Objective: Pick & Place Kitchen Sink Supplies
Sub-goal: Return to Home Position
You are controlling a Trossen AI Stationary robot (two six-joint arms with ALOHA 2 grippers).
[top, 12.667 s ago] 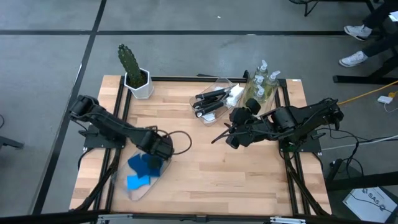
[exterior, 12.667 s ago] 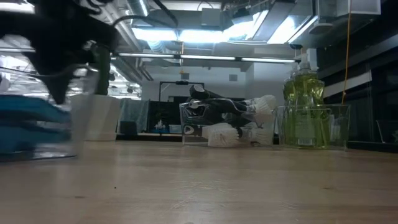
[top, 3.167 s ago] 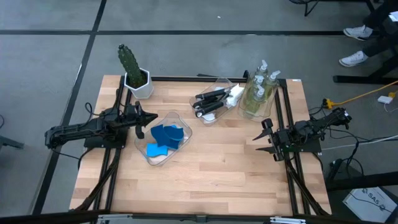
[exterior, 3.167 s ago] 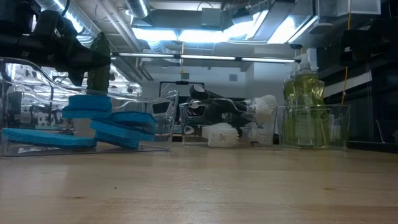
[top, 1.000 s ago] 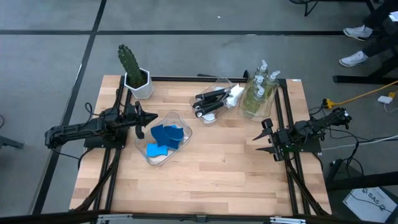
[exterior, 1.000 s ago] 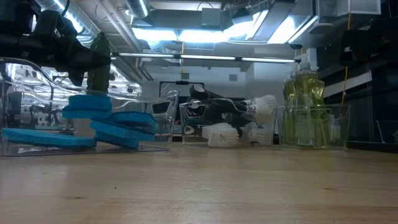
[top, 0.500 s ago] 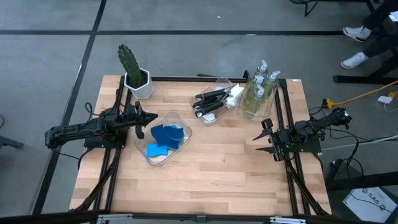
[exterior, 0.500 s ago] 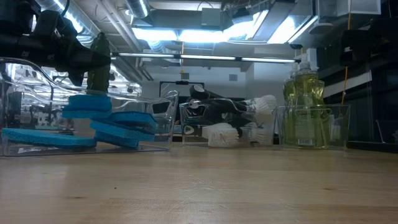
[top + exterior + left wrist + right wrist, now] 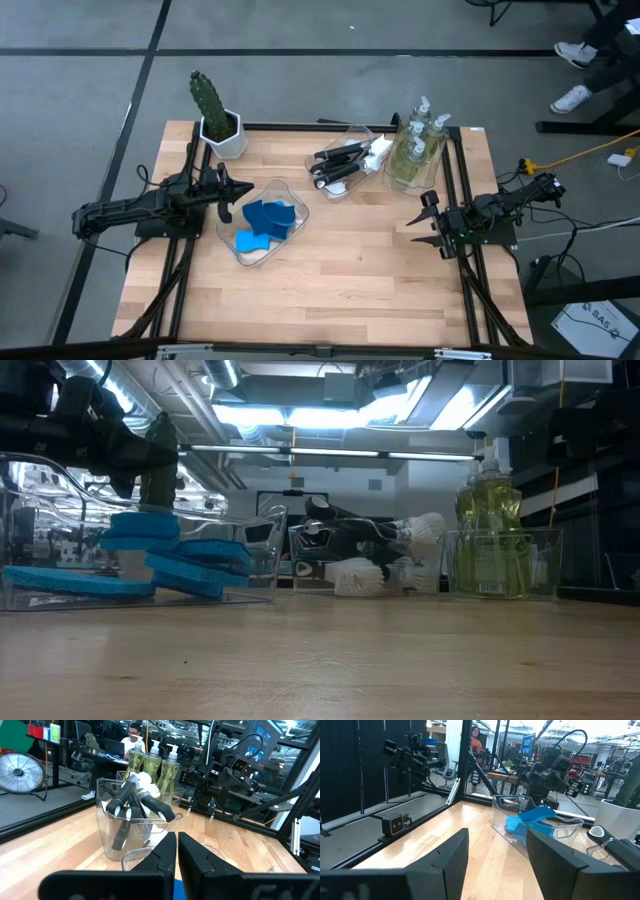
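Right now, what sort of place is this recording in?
Probably a robotics lab or open workshop rather than a kitchen: bare ceiling ducts overhead, a big fan on the floor, and a person working in the background.

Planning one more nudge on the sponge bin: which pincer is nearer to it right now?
Left. The left pincer is right beside the edge of the clear bin, on the table's left side; the right pincer is across the table near its right edge.
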